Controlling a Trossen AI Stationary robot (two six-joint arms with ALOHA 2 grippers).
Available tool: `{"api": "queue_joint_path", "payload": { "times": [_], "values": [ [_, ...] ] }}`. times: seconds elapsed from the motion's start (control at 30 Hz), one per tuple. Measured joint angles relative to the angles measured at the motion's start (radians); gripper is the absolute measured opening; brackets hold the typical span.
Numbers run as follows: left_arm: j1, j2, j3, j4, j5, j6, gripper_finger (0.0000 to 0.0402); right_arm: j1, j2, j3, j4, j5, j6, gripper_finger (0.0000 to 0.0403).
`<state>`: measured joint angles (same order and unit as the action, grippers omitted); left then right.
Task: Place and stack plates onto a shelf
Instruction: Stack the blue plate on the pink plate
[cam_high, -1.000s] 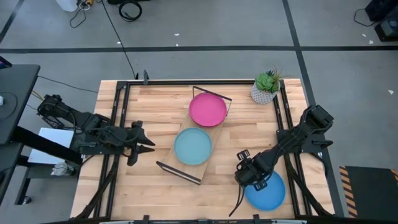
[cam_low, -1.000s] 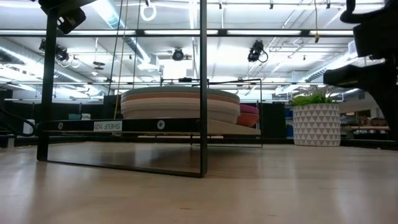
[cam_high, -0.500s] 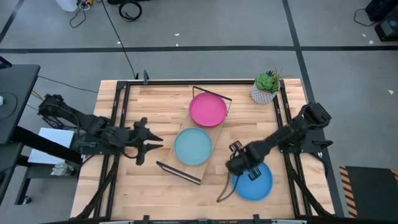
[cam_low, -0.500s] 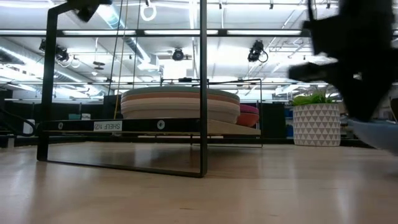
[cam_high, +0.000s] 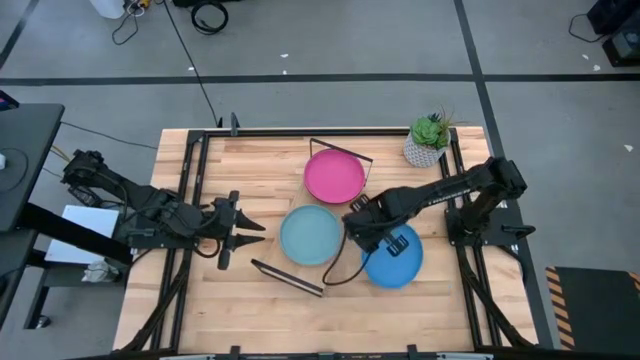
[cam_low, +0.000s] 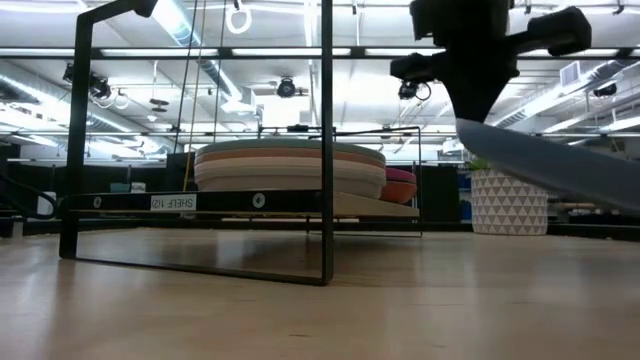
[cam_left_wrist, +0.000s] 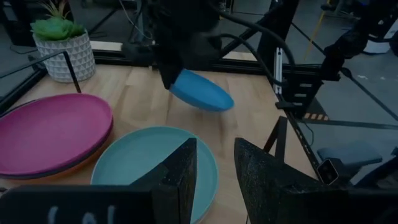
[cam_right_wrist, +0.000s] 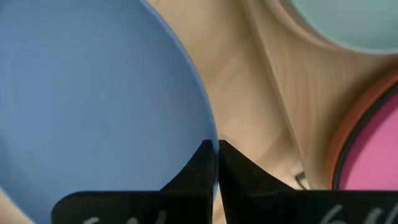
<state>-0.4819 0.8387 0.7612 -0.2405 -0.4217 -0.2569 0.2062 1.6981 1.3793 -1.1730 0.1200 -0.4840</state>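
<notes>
The right gripper (cam_high: 366, 226) has the bright blue plate (cam_high: 394, 256) pinched by its rim, the fingers (cam_right_wrist: 200, 167) closed thin on the edge. The plate hangs tilted above the counter (cam_high: 250, 170), just beside the shelf (cam_high: 300, 279) and the light blue plate (cam_high: 310, 235). From the low view the blue plate (cam_low: 550, 165) slopes down away from the gripper (cam_low: 470, 95), well clear of the wood.

On the shelf, the light blue plate tops one stack and the pink plate (cam_high: 334, 176) tops the other, with an orange rim (cam_left_wrist: 93, 155) showing under the pink. Seen level, the nearer stack (cam_low: 290, 165) shows cream and tan layers.

The left gripper (cam_high: 240, 232) hovers over the counter near the shelf, its fingers (cam_left_wrist: 180, 180) a little apart and holding nothing. A potted plant (cam_high: 428, 140) stands at the counter's far corner.
</notes>
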Motion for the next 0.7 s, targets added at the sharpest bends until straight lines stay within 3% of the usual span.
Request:
{"api": "queue_joint_path", "payload": {
  "times": [0.4,0.7],
  "values": [
    [0.009,0.0,0.0,-0.002,-0.004,-0.017,0.0114,-0.024,0.0,0.23,-0.187,0.019,-0.023,0.0012],
    [0.009,0.0,0.0,-0.004,-0.007,-0.02,0.0114,-0.06,0.001,0.355,-0.132,0.019,-0.133,0.0012]
  ]
}}
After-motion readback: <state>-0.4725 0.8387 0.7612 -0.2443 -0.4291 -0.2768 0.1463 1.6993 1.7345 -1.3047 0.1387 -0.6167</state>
